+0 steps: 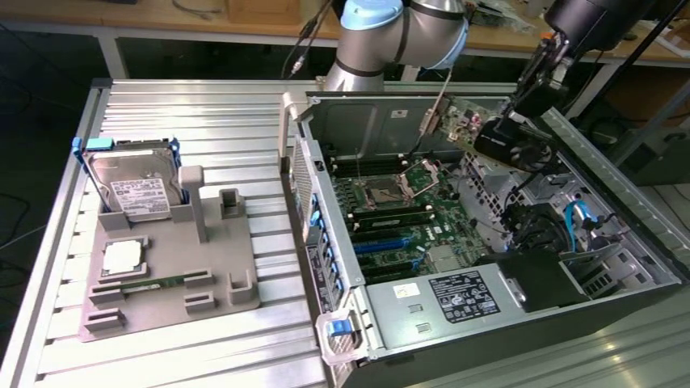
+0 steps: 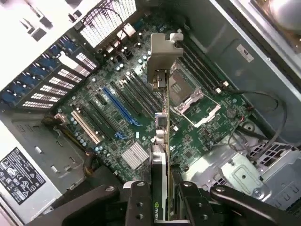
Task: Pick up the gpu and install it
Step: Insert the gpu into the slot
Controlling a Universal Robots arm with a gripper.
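The gpu [image 1: 458,119] is a thin greenish card with a silvery end bracket, hanging above the back of the open computer case [image 1: 323,242]. My gripper [image 1: 487,133] is shut on its edge. In the wrist view the gpu [image 2: 162,125] appears edge-on, its metal bracket [image 2: 164,49] farthest from me, and the gripper [image 2: 162,205] clamps it between two black fingers [image 2: 137,202]. Below the card lies the motherboard [image 2: 108,127] with its blue expansion slot [image 2: 120,106] and white slot [image 2: 84,126]. The card is above the board, apart from any slot.
A grey fixture tray [image 1: 216,283] on the ribbed table holds a silver hard drive in a blue frame [image 1: 129,190], a square chip [image 1: 124,257] and a narrow memory stick [image 1: 145,284]. Inside the case are the CPU socket [image 1: 386,192], power supply [image 1: 458,295] and loose cables [image 1: 577,222].
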